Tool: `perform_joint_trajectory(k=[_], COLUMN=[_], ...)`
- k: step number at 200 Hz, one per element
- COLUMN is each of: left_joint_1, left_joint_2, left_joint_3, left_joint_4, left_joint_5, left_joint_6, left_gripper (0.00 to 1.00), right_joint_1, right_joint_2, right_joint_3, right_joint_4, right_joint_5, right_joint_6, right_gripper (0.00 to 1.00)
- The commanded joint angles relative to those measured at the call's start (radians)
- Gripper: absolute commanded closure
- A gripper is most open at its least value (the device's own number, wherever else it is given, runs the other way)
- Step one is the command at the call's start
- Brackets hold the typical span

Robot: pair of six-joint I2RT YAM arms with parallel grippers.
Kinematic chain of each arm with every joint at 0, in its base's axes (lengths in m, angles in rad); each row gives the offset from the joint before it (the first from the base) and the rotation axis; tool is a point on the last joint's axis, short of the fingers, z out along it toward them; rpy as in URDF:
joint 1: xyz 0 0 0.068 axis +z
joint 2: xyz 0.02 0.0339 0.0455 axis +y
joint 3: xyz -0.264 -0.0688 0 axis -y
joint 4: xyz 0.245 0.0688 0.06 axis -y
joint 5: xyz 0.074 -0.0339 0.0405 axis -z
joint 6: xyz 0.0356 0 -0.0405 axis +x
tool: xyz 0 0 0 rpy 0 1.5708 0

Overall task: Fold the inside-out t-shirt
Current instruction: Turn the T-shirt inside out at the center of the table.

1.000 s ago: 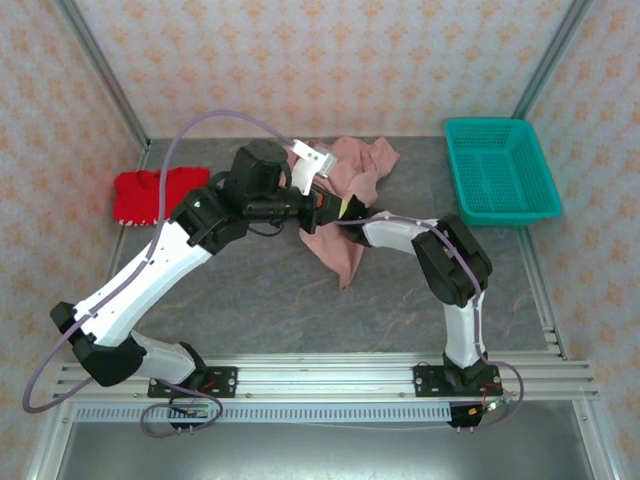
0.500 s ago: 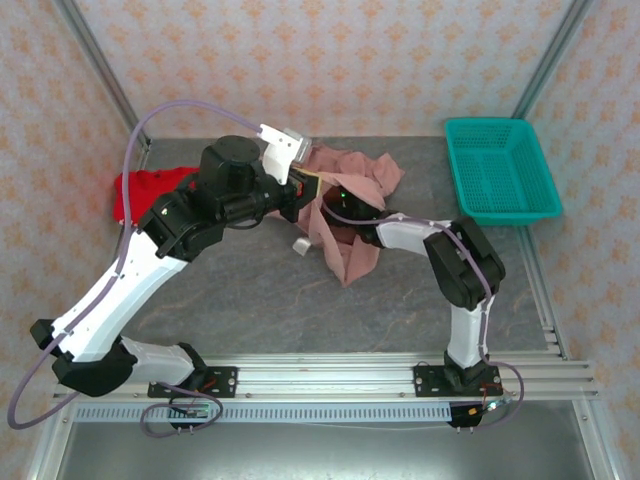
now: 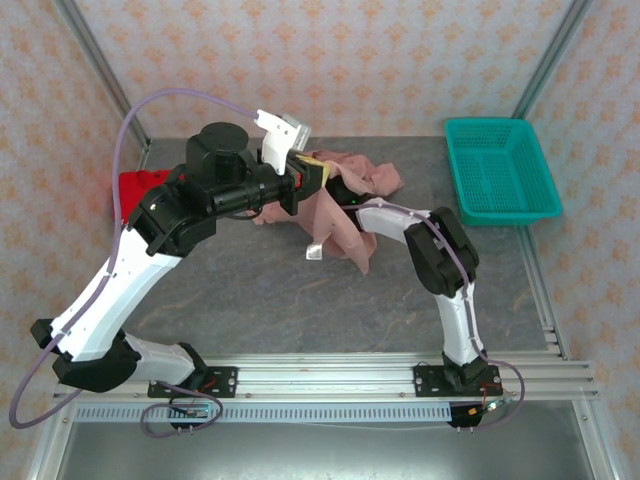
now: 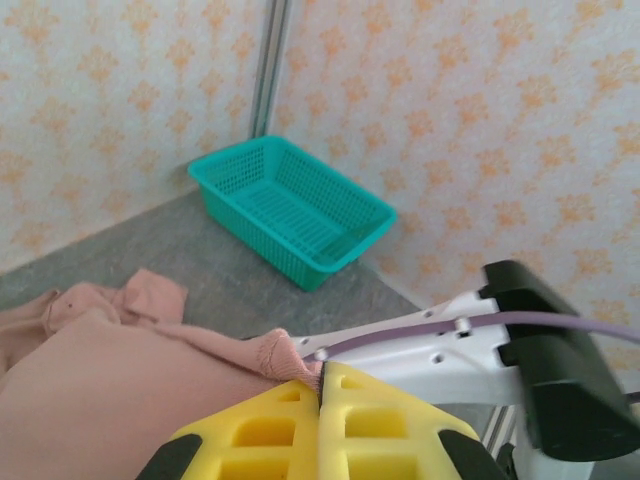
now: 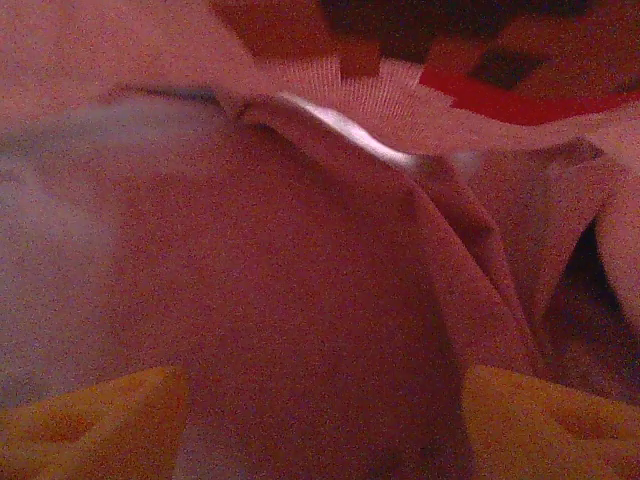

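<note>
Folding looks not yet begun. The t-shirt [image 3: 345, 222] is a crumpled bunch near the middle of the desk's [image 3: 250, 290] far edge, partly held up. The left end effector [image 4: 320, 378] is pinched tight on its edge. The right end effector [image 5: 320, 425] is spread wide against the cloth, gripping nothing visible. The basket [image 3: 505, 214] in the far right corner holds nothing.

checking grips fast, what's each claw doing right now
left claw: closed, pinching the shirt
right claw: open, gripping nothing
</note>
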Motion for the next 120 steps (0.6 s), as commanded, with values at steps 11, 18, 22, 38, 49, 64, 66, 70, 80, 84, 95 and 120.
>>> perform_joint_trajectory(k=[11, 18, 22, 38, 49, 64, 66, 70, 80, 84, 95, 120], left_joint_1=[0.004, 0.004, 0.004, 0.005, 0.008, 0.014, 0.016, 0.019, 0.032, 0.037, 0.064, 0.156], left_joint_2=[0.022, 0.028, 0.031, 0.045, 0.054, 0.052, 0.051, 0.045, 0.028, 0.02, -0.003, -0.049], left_joint_3=[0.074, 0.087, 0.097, 0.142, 0.178, 0.198, 0.198, 0.194, 0.169, 0.153, 0.1, -0.028], left_joint_4=[0.053, 0.057, 0.058, 0.056, 0.047, 0.048, 0.051, 0.056, 0.07, 0.078, 0.099, 0.137], left_joint_5=[0.03, 0.029, 0.025, 0.01, -0.005, -0.052, -0.061, -0.083, -0.143, -0.173, -0.256, -0.426], left_joint_6=[0.026, 0.03, 0.032, 0.042, 0.051, 0.053, 0.051, 0.049, 0.038, 0.031, 0.009, -0.055], left_gripper=[1.0, 1.0, 1.0, 1.0, 1.0, 1.0, 1.0, 1.0, 1.0, 1.0, 1.0, 1.0], right_joint_1=[-0.005, -0.005, -0.004, -0.005, -0.005, -0.004, -0.005, -0.006, -0.009, -0.011, -0.016, -0.028], right_joint_2=[0.094, 0.115, 0.127, 0.165, 0.19, 0.225, 0.228, 0.233, 0.238, 0.238, 0.229, 0.139], right_joint_3=[0.136, 0.171, 0.188, 0.24, 0.281, 0.324, 0.326, 0.33, 0.324, 0.318, 0.293, 0.219], right_joint_4=[-0.17, -0.205, -0.222, -0.271, -0.312, -0.369, -0.377, -0.391, -0.412, -0.418, -0.433, -0.424], right_joint_5=[0.046, 0.038, 0.037, 0.036, 0.035, 0.03, 0.028, 0.023, 0.001, -0.011, -0.04, -0.107], right_joint_6=[-0.087, -0.093, -0.095, -0.1, -0.105, -0.109, -0.109, -0.108, -0.105, -0.104, -0.1, -0.114], right_gripper=[0.14, 0.13, 0.12, 0.09, 0.09, 0.12, 0.12, 0.15, 0.23, 0.3, 0.54, 1.0])
